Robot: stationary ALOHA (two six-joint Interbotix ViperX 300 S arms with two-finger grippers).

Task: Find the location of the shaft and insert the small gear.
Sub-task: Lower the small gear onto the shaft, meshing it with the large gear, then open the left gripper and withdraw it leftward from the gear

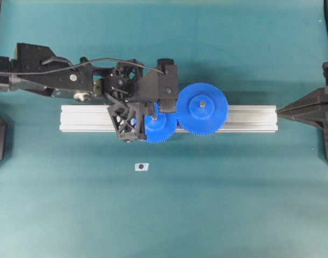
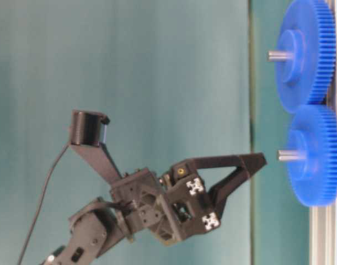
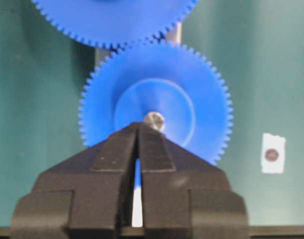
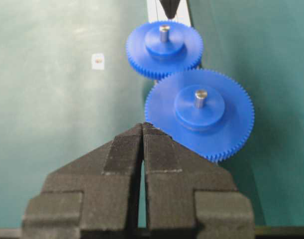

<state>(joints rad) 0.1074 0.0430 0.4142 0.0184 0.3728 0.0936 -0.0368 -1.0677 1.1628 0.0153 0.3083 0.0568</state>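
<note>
The small gear [image 1: 159, 128] is sitting seated on the shaft [image 4: 164, 33] on the aluminium rail [image 1: 88, 118] — teeth meshing with the larger gear [image 1: 202, 108] — while the left gripper [image 3: 139, 130], clenched and empty, is hovering just above its hub, and the right gripper [image 4: 143, 130] is resting clenched, well apart.

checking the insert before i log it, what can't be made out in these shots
- Small gear, overhead: its left part is hidden under the left pincer.
- Shaft, left wrist: only the tip shows; blurred, with the shut pincer in front.
- Larger gear, left wrist: cut off by the top edge.
- White tag, overhead: its dark mark is too small to identify.
</note>
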